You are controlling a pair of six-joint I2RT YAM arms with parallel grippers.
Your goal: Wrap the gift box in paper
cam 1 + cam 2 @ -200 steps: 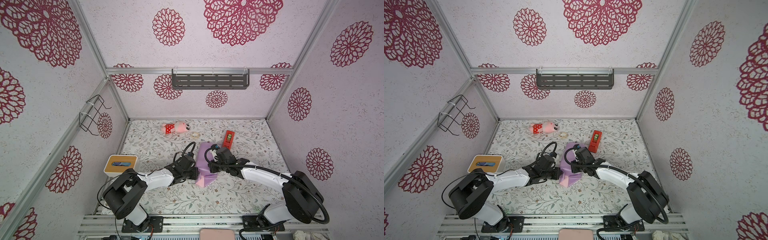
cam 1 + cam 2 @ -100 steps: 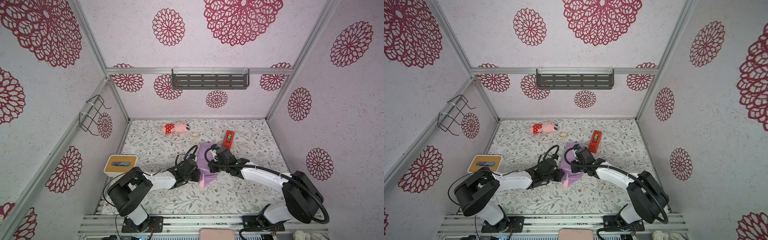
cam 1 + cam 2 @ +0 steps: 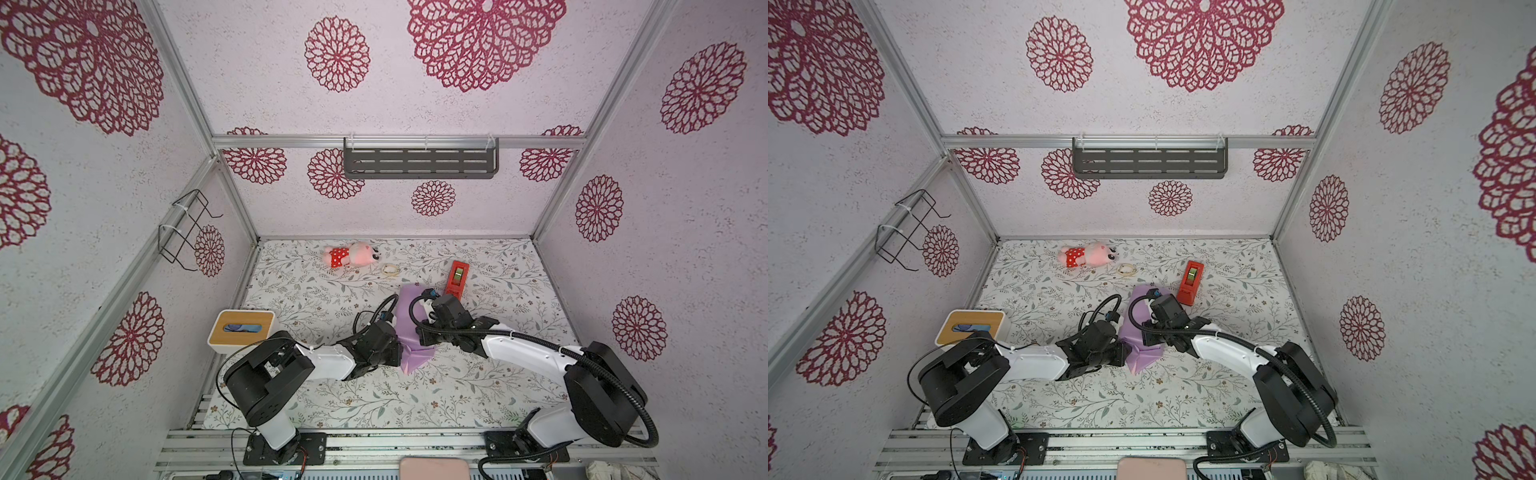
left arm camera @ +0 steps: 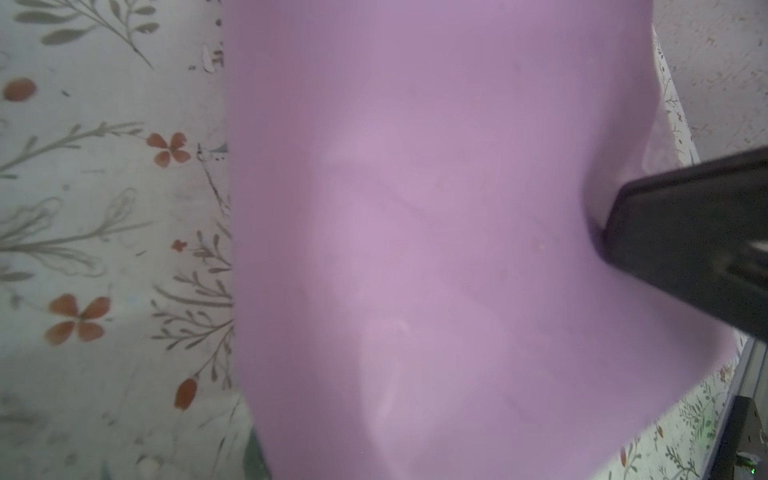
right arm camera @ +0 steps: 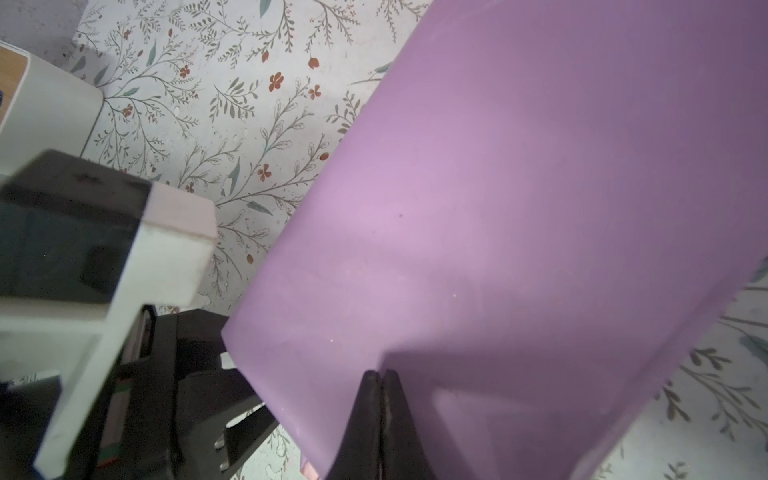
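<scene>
Evidently the folding stage was under way: the paper (image 3: pixel 409 322), lilac side out, sat as a bundle in the middle of the table (image 3: pixel 332 299), and the gift box, presumably inside, was wholly hidden. The right gripper (image 5: pixel 382 376) had its jaws closed, tips pressed against the paper, while the left gripper (image 3: pixel 397 356) sat against the opposite side, open or closed I couldn't tell. Next, I judged, the loose near-end flap wanted creasing flat and taping while one gripper pinned the paper.
</scene>
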